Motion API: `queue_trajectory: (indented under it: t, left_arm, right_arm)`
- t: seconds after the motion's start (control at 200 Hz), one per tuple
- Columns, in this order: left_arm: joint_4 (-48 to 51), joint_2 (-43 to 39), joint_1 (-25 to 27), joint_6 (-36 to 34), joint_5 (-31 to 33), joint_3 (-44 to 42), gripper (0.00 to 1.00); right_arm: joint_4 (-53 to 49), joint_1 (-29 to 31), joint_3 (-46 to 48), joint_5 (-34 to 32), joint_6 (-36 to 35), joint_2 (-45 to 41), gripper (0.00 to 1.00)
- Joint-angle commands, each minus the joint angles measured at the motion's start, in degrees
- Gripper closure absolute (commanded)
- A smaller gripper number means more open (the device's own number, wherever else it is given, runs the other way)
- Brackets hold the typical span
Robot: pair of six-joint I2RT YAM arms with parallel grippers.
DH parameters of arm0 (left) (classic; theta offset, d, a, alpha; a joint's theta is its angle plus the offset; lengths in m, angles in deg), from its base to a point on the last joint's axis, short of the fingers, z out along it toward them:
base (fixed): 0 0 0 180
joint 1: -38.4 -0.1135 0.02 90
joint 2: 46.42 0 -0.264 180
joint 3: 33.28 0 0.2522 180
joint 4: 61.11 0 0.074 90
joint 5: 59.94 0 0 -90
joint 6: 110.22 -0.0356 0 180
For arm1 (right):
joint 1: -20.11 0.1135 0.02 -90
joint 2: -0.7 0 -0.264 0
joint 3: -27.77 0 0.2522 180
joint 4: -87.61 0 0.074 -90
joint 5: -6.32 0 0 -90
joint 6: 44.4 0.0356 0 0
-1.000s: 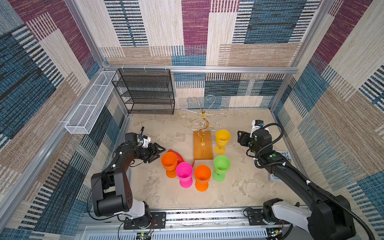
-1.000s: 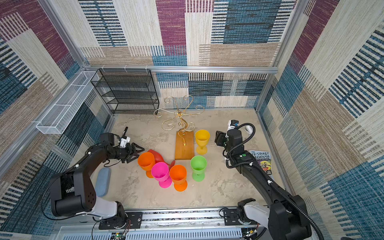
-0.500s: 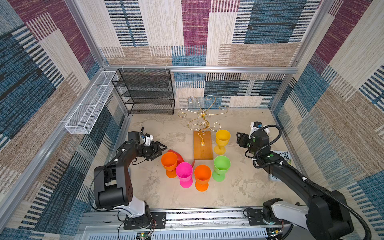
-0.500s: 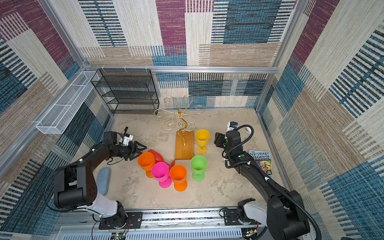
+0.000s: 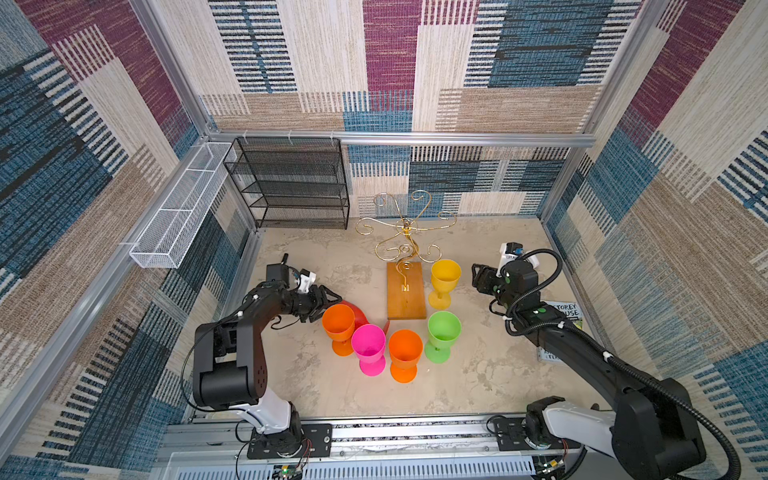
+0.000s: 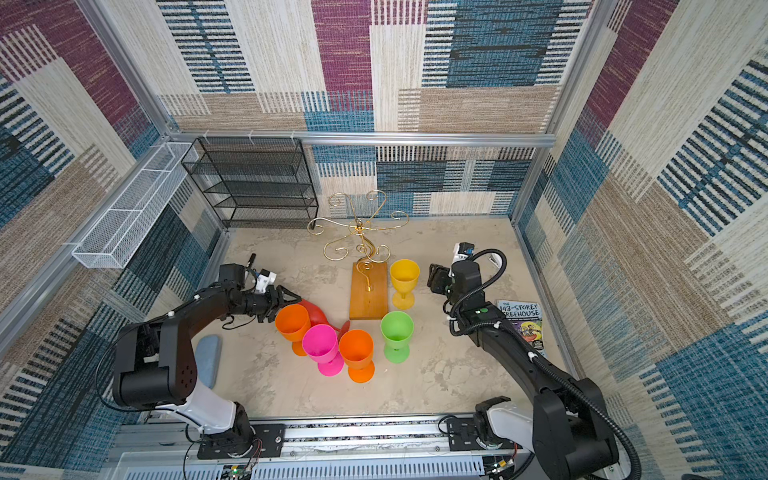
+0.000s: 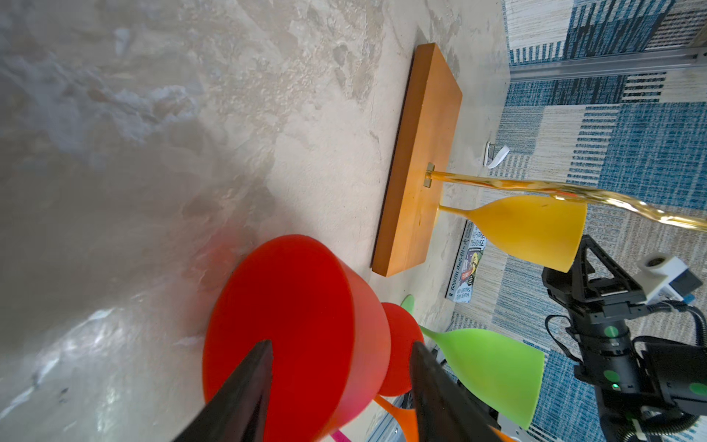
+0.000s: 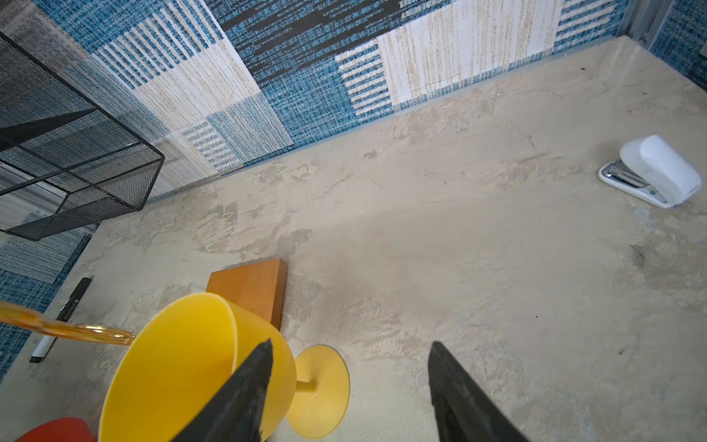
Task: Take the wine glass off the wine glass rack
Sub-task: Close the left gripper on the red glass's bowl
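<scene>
The wine glass rack (image 5: pixel 405 232), a gold wire tree on an orange-brown wooden base (image 5: pixel 406 295), stands mid-table in both top views with no glass hanging on its arms. A red wine glass (image 7: pixel 290 313) lies on its side left of the base. My left gripper (image 7: pixel 341 343) is open, its fingers either side of the red bowl; whether they touch it I cannot tell. A yellow wine glass (image 8: pixel 172 363) stands upright right of the base. My right gripper (image 8: pixel 350 342) is open beside it, holding nothing.
Two orange glasses (image 5: pixel 338 322) (image 5: pixel 405 347), a pink one (image 5: pixel 368 343) and a green one (image 5: pixel 444 328) stand in front of the base. A black mesh shelf (image 5: pixel 291 183), white wire basket (image 5: pixel 174 216), book (image 5: pixel 561 316), stapler (image 8: pixel 650 172) and marker (image 8: pixel 65 313) line the edges.
My left gripper has slid right, up to the lying red glass, and its jaws have narrowed a little. The right arm has barely shifted.
</scene>
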Motion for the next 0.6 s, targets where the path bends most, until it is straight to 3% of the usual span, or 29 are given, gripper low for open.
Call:
queue_trajectory:
  t: [0.0,0.596]
  left_arm:
    - [0.28,0.41,0.51,0.82,-1.42,-0.09,0.42]
    - [3.57,0.87,1.41,-0.14,-0.7,0.66,0.79]
  right_arm:
    - [1.63,0.02,0.11,0.02,0.55,0.11,0.34]
    - [1.55,-0.17,0.26,0.25,0.82,0.59,0.34]
